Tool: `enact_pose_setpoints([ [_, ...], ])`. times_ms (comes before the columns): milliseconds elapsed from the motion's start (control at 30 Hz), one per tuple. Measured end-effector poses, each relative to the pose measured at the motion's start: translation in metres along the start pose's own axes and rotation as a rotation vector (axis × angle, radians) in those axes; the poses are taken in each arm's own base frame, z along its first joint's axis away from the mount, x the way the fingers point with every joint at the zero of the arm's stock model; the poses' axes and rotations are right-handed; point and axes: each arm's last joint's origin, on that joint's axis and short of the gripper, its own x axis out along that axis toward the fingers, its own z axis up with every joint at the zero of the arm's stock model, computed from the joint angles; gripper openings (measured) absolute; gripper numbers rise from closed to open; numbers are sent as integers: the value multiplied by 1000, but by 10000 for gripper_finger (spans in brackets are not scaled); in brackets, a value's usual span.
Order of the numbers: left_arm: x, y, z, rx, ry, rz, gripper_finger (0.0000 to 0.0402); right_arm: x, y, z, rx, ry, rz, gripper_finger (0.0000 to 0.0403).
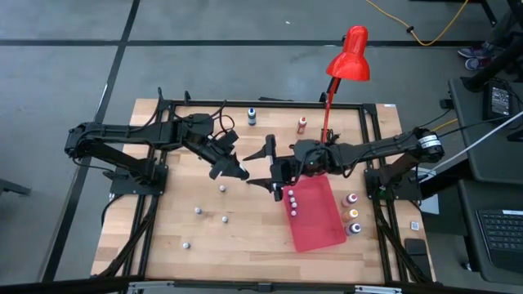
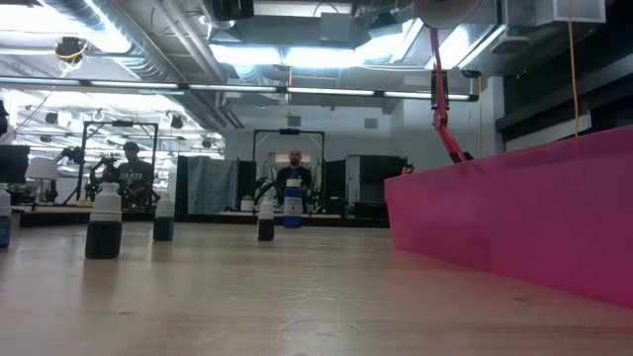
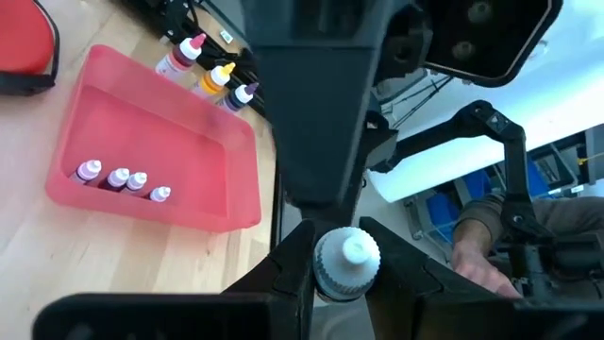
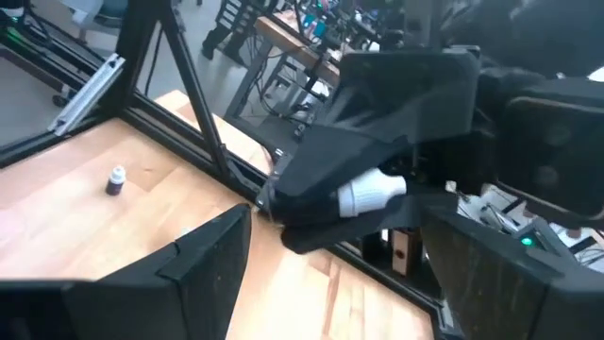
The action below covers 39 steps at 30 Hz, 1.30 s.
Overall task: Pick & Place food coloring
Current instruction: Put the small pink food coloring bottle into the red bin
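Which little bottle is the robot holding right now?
The white-capped bottle pinched in the left gripper, up off the table. The others stand loose on the wood or in the pink tray; no gripper touches them.

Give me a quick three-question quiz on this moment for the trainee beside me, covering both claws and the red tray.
1. True or false: the left claw is shut on a small white-capped bottle.
2. The right claw is: A) shut on a bottle, B) open and empty, facing the left claw, C) resting inside the tray.
3. How many pale-capped bottles stand inside the red plastic tray?

Key: 1 true; 2 B; 3 four, in a row along one end.
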Motion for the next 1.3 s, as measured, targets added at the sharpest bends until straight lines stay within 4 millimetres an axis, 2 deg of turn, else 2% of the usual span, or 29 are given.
enact_pose_setpoints([
  [167,0,0,0,0,1,-1,63,0,-2,5,1,-38,16,307],
  [333,0,0,0,0,2,0,63,9,-6,12,1,-41,16,307],
  [567,0,0,-1,-5,9,1,63,22,-3,10,-4,36,71,307],
  [1167,0,1,-2,-24,31,-11,63,22,-4,10,-1,48,46,307],
  [1300,0,1,-2,-27,32,-9,63,22,-4,10,-2,51,41,293],
])
